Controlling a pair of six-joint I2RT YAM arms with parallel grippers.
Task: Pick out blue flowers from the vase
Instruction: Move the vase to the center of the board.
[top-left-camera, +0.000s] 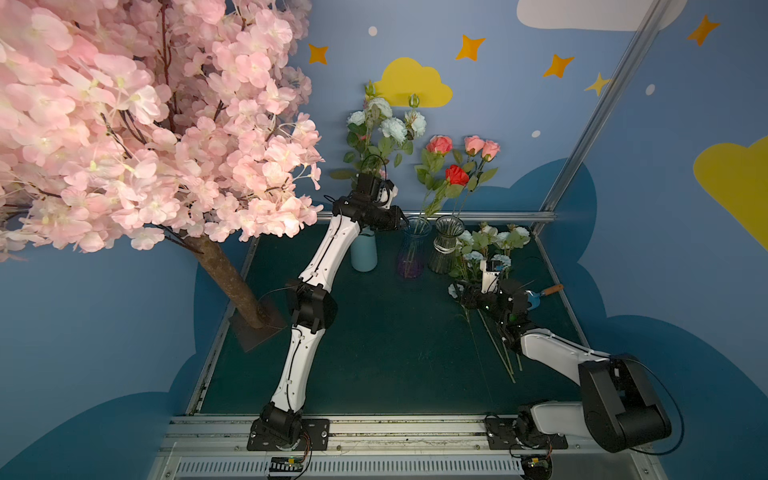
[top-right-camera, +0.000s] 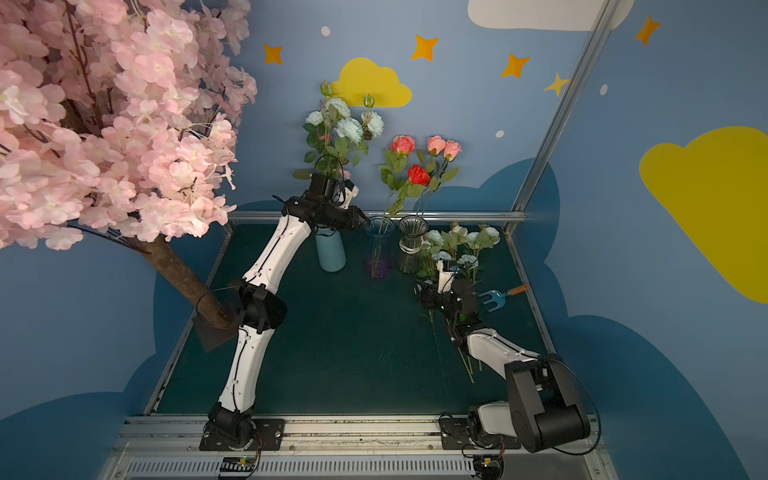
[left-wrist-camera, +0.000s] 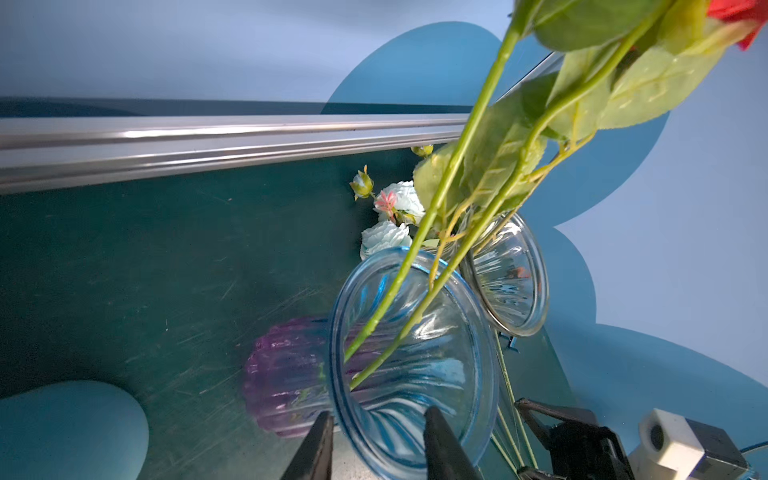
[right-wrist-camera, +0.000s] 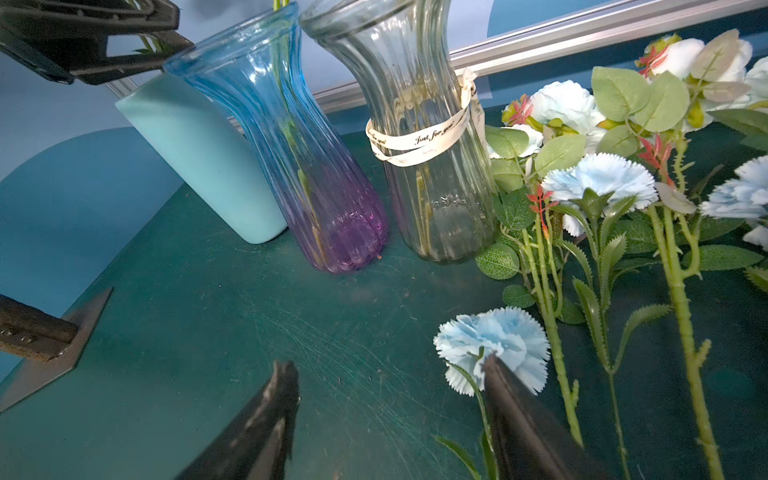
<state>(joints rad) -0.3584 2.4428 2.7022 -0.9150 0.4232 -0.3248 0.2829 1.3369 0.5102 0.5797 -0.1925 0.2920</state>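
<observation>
Only "Just for you" ribbon (right-wrist-camera: 417, 141)

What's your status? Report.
Left claw open, straddling blue-purple vase rim. Right claw open, empty, beside blue flowers on table. More blue flowers in pale blue vase. Rose stems by left claw.

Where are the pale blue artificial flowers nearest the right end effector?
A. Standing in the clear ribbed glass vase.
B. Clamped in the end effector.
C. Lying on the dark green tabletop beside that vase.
C: the pale blue artificial flowers lie on the dark green tabletop beside the clear ribbed glass vase, with the right end effector open.
</observation>
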